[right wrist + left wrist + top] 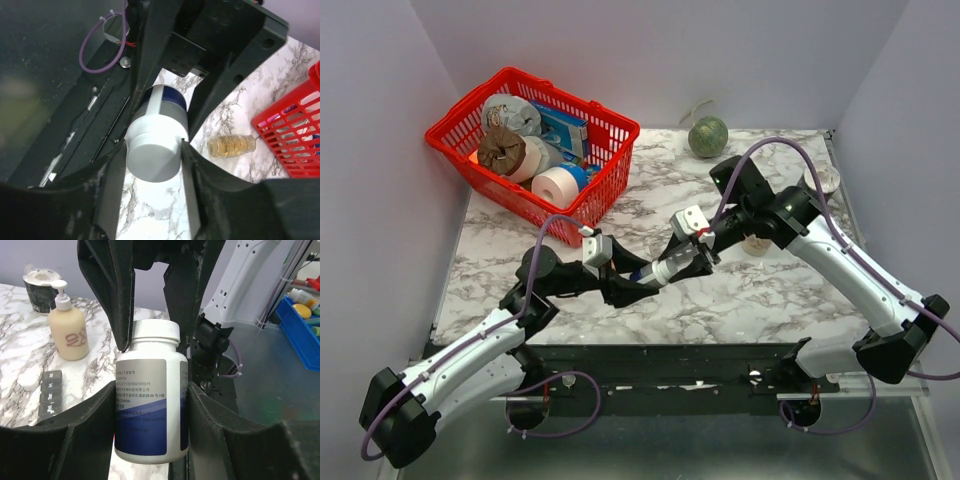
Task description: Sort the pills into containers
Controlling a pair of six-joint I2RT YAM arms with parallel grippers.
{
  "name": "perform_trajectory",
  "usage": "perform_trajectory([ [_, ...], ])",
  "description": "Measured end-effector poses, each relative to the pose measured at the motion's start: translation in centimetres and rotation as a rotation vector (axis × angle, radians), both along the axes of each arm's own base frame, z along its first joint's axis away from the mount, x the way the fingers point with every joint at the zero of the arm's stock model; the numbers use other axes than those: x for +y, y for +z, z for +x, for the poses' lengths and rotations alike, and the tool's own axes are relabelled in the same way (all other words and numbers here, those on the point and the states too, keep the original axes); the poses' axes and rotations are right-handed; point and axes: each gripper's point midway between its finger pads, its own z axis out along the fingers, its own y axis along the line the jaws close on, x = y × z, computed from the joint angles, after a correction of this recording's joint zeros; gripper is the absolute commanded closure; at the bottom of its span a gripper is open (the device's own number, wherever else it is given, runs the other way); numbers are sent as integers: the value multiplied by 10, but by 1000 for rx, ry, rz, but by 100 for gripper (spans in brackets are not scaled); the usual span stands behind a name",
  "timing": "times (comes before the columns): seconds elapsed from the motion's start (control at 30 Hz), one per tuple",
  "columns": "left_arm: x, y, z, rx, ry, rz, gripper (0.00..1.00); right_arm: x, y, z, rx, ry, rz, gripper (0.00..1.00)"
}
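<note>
A white-capped bottle (pixel 142 410) with a blue-and-white label hangs above the table, and my left gripper (pixel 152 390) is shut on its body. My right gripper (pixel 153 150) comes from the opposite side, its fingers (pixel 115 305) pressed against both sides of the white cap (pixel 152 162). In the top view the two grippers meet at the bottle (pixel 658 270) over the middle of the marble table. The pills show as tan-yellow pieces in a clear vial (pixel 231 146) lying on the table near the basket. The containers (pixel 50 395), a dark-grey strip of lidded compartments, lie on the table beside my left fingers.
A red wire basket (pixel 582 200) full of tape rolls and boxes stands at the back left. A beige pump bottle (pixel 70 335) and a dark cup (pixel 42 282) stand on the marble beyond the strip. A green ball (pixel 708 136) rests at the back edge.
</note>
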Motion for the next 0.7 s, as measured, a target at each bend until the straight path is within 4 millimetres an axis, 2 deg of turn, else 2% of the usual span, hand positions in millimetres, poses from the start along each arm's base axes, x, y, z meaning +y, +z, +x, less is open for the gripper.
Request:
perform_trajectory([
  [0.17, 2, -9, 3, -13, 24, 42, 100, 5, -8, 4, 87, -63, -14, 69],
  [0.2, 3, -10, 4, -19, 32, 49, 100, 6, -10, 5, 115, -82, -18, 78],
  [0.3, 6, -14, 9, -45, 71, 57, 100, 9, -15, 10, 221, -158, -37, 85],
  [0.43, 12, -23, 21, -125, 173, 83, 100, 14, -29, 26, 460, -340, -69, 83],
  [0.5, 13, -30, 30, -156, 227, 114, 100, 12, -39, 40, 627, -445, -83, 69],
  [0.53, 13, -32, 34, -168, 248, 124, 100, 11, -44, 46, 715, -479, -86, 49],
  [0.57, 13, -35, 39, -175, 271, 137, 100, 11, -47, 51, 794, -501, -88, 42],
  [0.6, 14, -38, 44, -179, 295, 148, 100, 11, -49, 56, 858, -516, -91, 29],
  [0.7, 17, -34, 55, -211, 353, 146, 100, 13, -56, 63, 995, -546, -116, 13],
])
